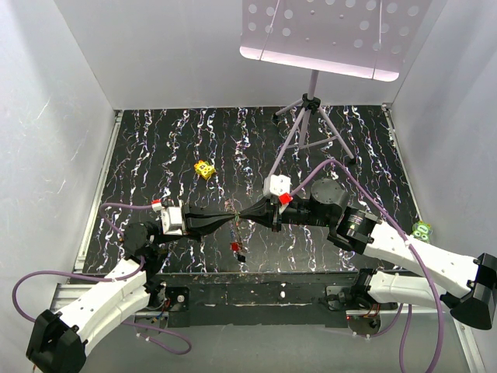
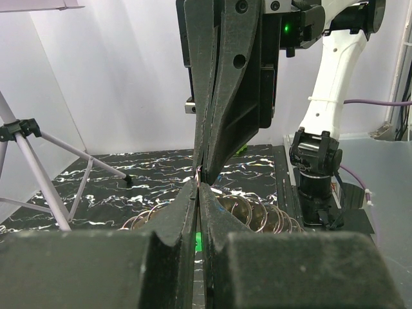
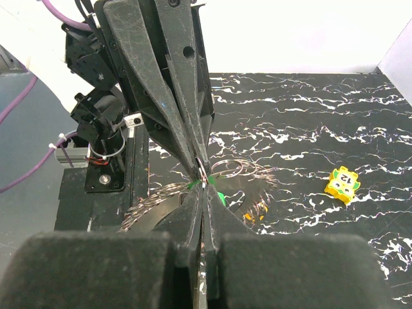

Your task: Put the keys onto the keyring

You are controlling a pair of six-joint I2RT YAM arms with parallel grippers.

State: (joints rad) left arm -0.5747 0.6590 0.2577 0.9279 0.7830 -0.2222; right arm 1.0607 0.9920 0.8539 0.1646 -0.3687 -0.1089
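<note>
My two grippers meet tip to tip above the middle of the black marbled table [image 1: 155, 140]. The left gripper [image 1: 232, 221] [image 2: 198, 185] is shut, and the thin silvery keyring [image 3: 235, 168] sticks out sideways from its tips. The right gripper [image 1: 241, 218] [image 3: 203, 188] is shut on a key with a green head [image 3: 194, 185], whose plastic shows on both sides of its fingertips. Where ring and key meet is hidden by the fingers. A red-headed key [image 1: 234, 247] hangs from the ring just below the tips. An orange spot [image 3: 254, 213] shows beneath the ring.
A yellow block with dark spots [image 1: 204, 169] [image 3: 341, 183] lies farther back on the left. A grey tripod [image 1: 311, 105] [image 2: 26, 129] carrying a perforated white plate [image 1: 326, 31] stands at the back right. A green block [image 1: 422, 229] sits at the table's right edge.
</note>
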